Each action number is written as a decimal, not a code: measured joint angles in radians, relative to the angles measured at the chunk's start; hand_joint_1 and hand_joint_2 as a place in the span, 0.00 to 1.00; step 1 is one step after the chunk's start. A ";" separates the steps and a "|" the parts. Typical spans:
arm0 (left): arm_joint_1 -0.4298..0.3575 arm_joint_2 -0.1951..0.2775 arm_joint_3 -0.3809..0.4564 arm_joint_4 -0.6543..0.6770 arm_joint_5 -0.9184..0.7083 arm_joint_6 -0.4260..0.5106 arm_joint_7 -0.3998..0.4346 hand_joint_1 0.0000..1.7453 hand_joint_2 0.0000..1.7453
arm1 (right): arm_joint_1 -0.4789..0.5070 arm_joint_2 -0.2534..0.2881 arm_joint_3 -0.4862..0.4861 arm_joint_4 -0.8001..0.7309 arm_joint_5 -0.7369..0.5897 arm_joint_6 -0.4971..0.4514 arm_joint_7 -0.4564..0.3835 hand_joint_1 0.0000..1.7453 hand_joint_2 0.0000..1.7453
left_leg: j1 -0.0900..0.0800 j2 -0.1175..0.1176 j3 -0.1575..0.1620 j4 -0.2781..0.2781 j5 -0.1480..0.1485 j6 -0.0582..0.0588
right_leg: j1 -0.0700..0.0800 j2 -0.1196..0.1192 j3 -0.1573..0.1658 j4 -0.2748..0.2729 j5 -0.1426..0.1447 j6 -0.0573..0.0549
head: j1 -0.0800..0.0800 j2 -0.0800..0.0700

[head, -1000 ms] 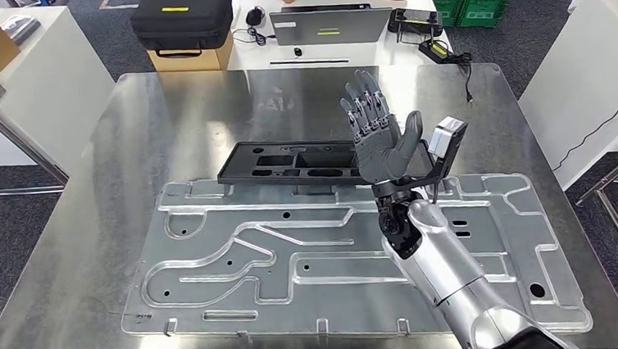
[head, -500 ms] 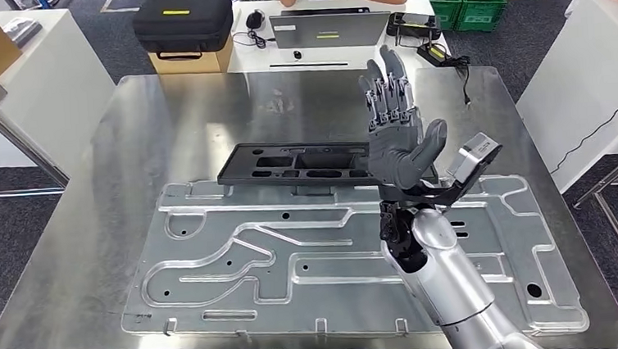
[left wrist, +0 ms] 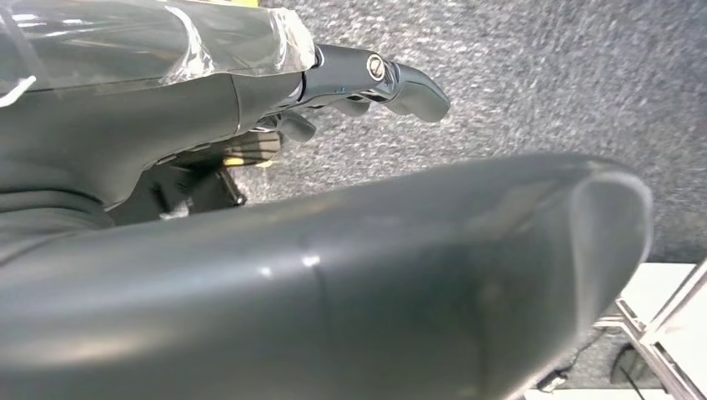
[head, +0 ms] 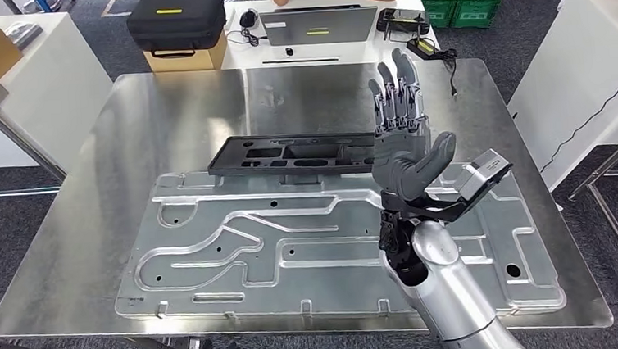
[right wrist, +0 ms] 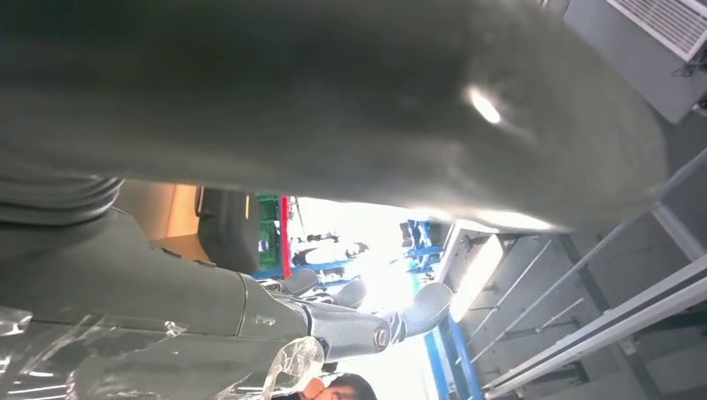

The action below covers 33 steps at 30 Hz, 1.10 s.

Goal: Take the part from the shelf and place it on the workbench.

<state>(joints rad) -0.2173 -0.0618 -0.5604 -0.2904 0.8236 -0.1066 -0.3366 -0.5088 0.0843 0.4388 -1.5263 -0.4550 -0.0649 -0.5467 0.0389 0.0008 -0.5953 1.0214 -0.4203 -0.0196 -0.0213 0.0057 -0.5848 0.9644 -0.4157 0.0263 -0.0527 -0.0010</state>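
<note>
From my console I see the right hand [head: 406, 147] raised over the workbench [head: 124, 154], fingers straight and spread, palm turned toward me, holding nothing; compared with a second ago it has moved to the right and a little higher, and the wrist has turned so that the camera box beside it now lies lower. The whole scene has also shifted slightly in the head view, so I think the head camera has moved; the things on the table have not. The dark part [head: 292, 154] lies flat on the workbench, at the far edge of the large aluminium plate [head: 278, 250], and the hand is raised in front of its right end, hiding it from view; I judge from this that the placing is done and the arm is leaving, so the task is nearly complete. The left hand [left wrist: 367, 79] hangs down over grey carpet in its wrist view, with fingers open and nearly straight. Behind the workbench stands a white table with a laptop [head: 318, 27] and a black case [head: 176, 18]; a person sits there.
</note>
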 joint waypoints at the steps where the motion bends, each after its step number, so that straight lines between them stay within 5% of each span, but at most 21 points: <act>1: -0.004 0.000 0.000 0.000 0.002 0.000 0.000 0.00 0.00 | 0.000 0.001 0.000 -0.003 0.000 -0.001 -0.001 0.00 0.00 | -0.003 -0.003 0.020 -0.035 0.002 0.006 | 0.001 0.000 -0.002 0.002 0.002 0.006 | 0.001 0.000; 5: -0.015 -0.002 0.000 0.000 0.014 -0.003 -0.001 0.00 0.00 | 0.001 0.003 0.002 -0.008 -0.003 -0.002 -0.005 0.00 0.00 | -0.010 -0.007 0.009 -0.046 0.018 0.040 | -0.004 0.001 -0.014 0.013 -0.005 0.031 | 0.005 0.000; 7: -0.018 -0.003 0.000 0.000 0.015 -0.006 -0.002 0.00 0.00 | 0.002 0.003 0.002 -0.009 -0.005 -0.002 -0.007 0.00 0.00 | -0.009 -0.005 -0.003 -0.050 0.033 0.058 | -0.006 -0.001 -0.042 0.092 -0.079 0.036 | 0.006 0.000; 9: -0.019 -0.004 0.000 0.000 0.017 -0.009 -0.002 0.00 0.00 | 0.003 0.003 0.002 -0.009 -0.012 0.000 -0.008 0.00 0.00 | -0.013 -0.003 -0.022 -0.050 0.049 0.067 | -0.005 -0.001 -0.082 0.231 -0.171 0.038 | 0.006 0.000; 11: -0.020 -0.004 0.000 0.000 0.020 -0.010 -0.002 0.00 0.00 | 0.005 0.003 0.002 -0.009 -0.017 0.002 -0.009 0.00 0.00 | -0.018 -0.002 -0.044 -0.050 0.068 0.069 | -0.002 -0.001 -0.087 0.308 -0.195 0.036 | 0.006 0.000; 12: -0.020 -0.004 0.000 0.000 0.022 -0.010 -0.002 0.00 0.00 | 0.005 0.003 0.002 -0.009 -0.018 0.003 -0.009 0.00 0.00 | -0.020 -0.002 -0.055 -0.050 0.078 0.068 | -0.001 -0.001 -0.062 0.290 -0.175 0.033 | 0.006 0.000; 14: -0.021 -0.004 -0.001 -0.001 0.026 -0.012 -0.002 0.00 0.00 | 0.004 0.004 0.002 -0.009 -0.022 0.007 -0.009 0.00 0.00 | -0.022 -0.003 -0.075 -0.049 0.097 0.064 | 0.004 -0.001 0.034 0.164 -0.125 0.022 | 0.006 0.000; 15: -0.021 -0.005 -0.001 -0.001 0.028 -0.012 -0.002 0.00 0.00 | 0.003 0.005 0.003 -0.010 -0.025 0.010 -0.009 0.00 0.00 | -0.023 -0.003 -0.082 -0.049 0.106 0.060 | 0.008 -0.001 0.086 0.085 -0.115 0.016 | 0.006 0.000; 17: -0.022 -0.006 -0.001 -0.001 0.031 -0.014 -0.002 0.00 0.00 | 0.000 0.007 0.005 -0.011 -0.035 0.018 -0.009 0.00 0.00 | -0.023 -0.003 -0.085 -0.057 0.128 0.048 | 0.017 -0.001 0.140 -0.007 -0.112 0.010 | 0.005 0.000; 20: -0.021 -0.008 -0.004 -0.001 0.031 -0.014 -0.003 0.00 0.00 | -0.001 0.009 0.009 -0.012 -0.045 0.027 -0.009 0.00 0.00 | -0.020 -0.003 -0.088 -0.074 0.144 0.029 | 0.016 -0.002 0.125 -0.025 -0.082 -0.005 | 0.007 0.000; 22: -0.019 -0.008 -0.005 -0.001 0.032 -0.014 -0.003 0.00 0.00 | 0.000 0.011 0.011 -0.011 -0.050 0.031 -0.009 0.00 0.00 | -0.019 -0.003 -0.115 -0.013 0.068 0.021 | 0.008 -0.006 0.098 -0.032 -0.051 -0.021 | 0.005 0.000; 24: -0.019 -0.008 -0.006 -0.001 0.032 -0.013 -0.003 0.00 0.00 | 0.001 0.012 0.013 -0.011 -0.053 0.033 -0.009 0.00 0.00 | -0.017 -0.003 -0.152 0.130 -0.042 0.013 | 0.009 -0.007 0.064 -0.032 -0.025 -0.028 | 0.003 0.000; 26: -0.019 -0.008 -0.006 -0.001 0.031 -0.012 -0.004 0.00 0.00 | 0.003 0.012 0.015 -0.011 -0.052 0.034 -0.009 0.00 0.00 | -0.016 -0.003 -0.163 0.246 -0.070 0.006 | 0.009 -0.007 0.031 -0.031 -0.003 -0.026 | 0.003 0.000; 27: -0.019 -0.008 -0.006 -0.001 0.031 -0.011 -0.005 0.00 0.00 | 0.004 0.012 0.016 -0.011 -0.050 0.033 -0.009 0.00 0.00 | -0.016 -0.003 -0.148 0.261 -0.047 0.004 | 0.008 -0.007 0.016 -0.031 0.008 -0.024 | 0.003 0.000; 29: -0.020 -0.008 -0.007 -0.001 0.030 -0.006 -0.012 0.00 0.00 | 0.005 0.012 0.017 -0.011 -0.039 0.031 -0.009 0.00 0.00 | -0.014 0.002 -0.065 0.181 0.009 0.002 | 0.008 -0.009 -0.008 -0.029 0.025 -0.016 | 0.003 0.000; 31: -0.024 -0.008 -0.008 -0.001 0.029 0.001 -0.018 0.00 0.00 | 0.005 0.012 0.018 -0.011 -0.021 0.026 -0.009 0.00 0.00 | -0.017 0.011 0.047 0.022 -0.002 0.009 | 0.012 -0.014 -0.021 -0.025 0.037 -0.006 | 0.003 0.000; 33: -0.030 -0.008 -0.012 -0.001 0.028 0.006 -0.020 0.00 0.00 | 0.003 0.012 0.019 -0.011 -0.005 0.021 -0.010 0.00 0.00 | -0.022 0.010 0.100 -0.073 -0.035 0.024 | 0.015 -0.023 -0.027 -0.023 0.049 0.004 | 0.003 0.000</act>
<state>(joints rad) -0.2469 -0.0694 -0.5728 -0.2916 0.8516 -0.1008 -0.3564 -0.5057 0.0964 0.4575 -1.5377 -0.4601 -0.0437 -0.5570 0.0168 0.0107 -0.4954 0.9480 -0.4550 0.0040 -0.0065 -0.0173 -0.6117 0.9414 -0.3672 0.0302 -0.0497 -0.0011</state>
